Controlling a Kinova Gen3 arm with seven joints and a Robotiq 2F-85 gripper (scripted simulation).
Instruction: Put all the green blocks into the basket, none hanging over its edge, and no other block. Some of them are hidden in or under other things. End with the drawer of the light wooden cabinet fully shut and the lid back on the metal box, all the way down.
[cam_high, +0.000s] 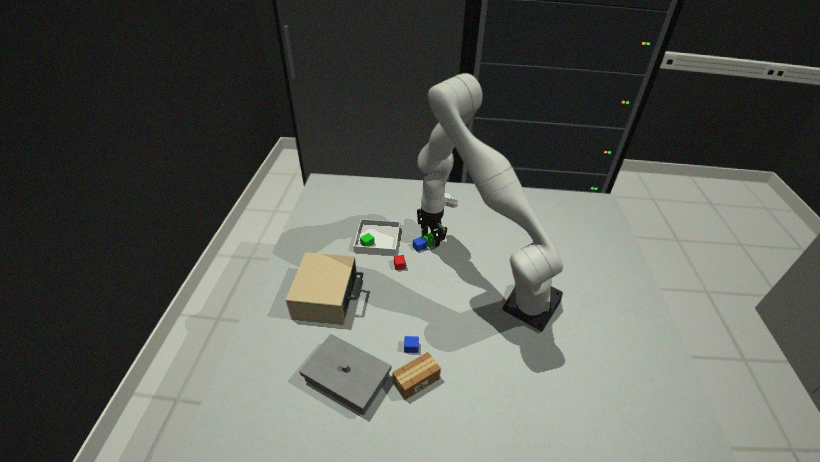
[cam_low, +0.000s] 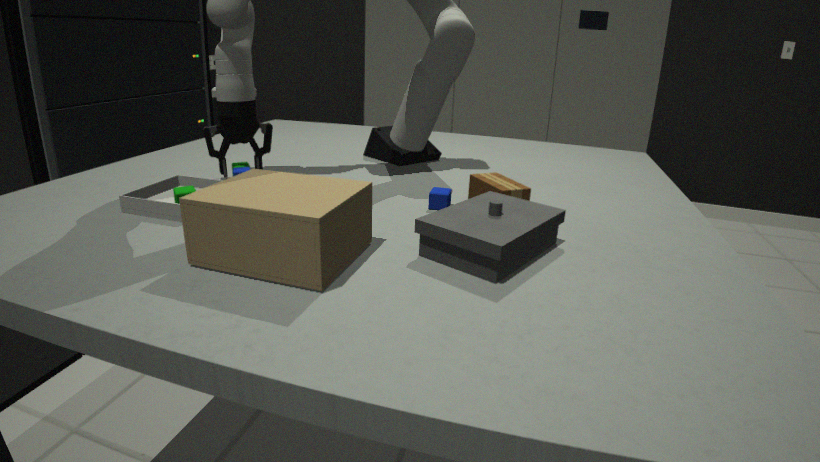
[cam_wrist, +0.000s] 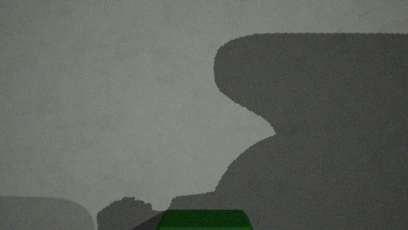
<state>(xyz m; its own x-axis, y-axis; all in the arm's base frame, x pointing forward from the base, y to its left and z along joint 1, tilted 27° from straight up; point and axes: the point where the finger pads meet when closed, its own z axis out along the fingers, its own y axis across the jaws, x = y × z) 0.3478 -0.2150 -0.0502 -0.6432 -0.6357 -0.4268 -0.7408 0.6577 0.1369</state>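
Observation:
My gripper (cam_high: 436, 241) (cam_low: 239, 162) is open and low over the table, its fingers on either side of a green block (cam_high: 430, 237) (cam_low: 241, 165) (cam_wrist: 202, 220). A blue block (cam_high: 419, 243) (cam_low: 241, 171) touches that green block on the basket side. The basket, a shallow white tray (cam_high: 375, 222) (cam_low: 143, 200), lies just to the left and holds another green block (cam_high: 367, 239) (cam_low: 183, 192). The light wooden cabinet (cam_high: 320, 286) (cam_low: 275, 229) stands in front of the basket, its drawer handle (cam_high: 360, 293) facing the arm. The metal box (cam_high: 344, 373) (cam_low: 487, 235) has its lid on.
A red block (cam_high: 399, 262) lies between the basket and the cabinet. A second blue block (cam_high: 410, 343) (cam_low: 439, 198) and a small cardboard box (cam_high: 416, 374) (cam_low: 498, 184) sit beside the metal box. The arm's base (cam_high: 532, 307) stands to the right.

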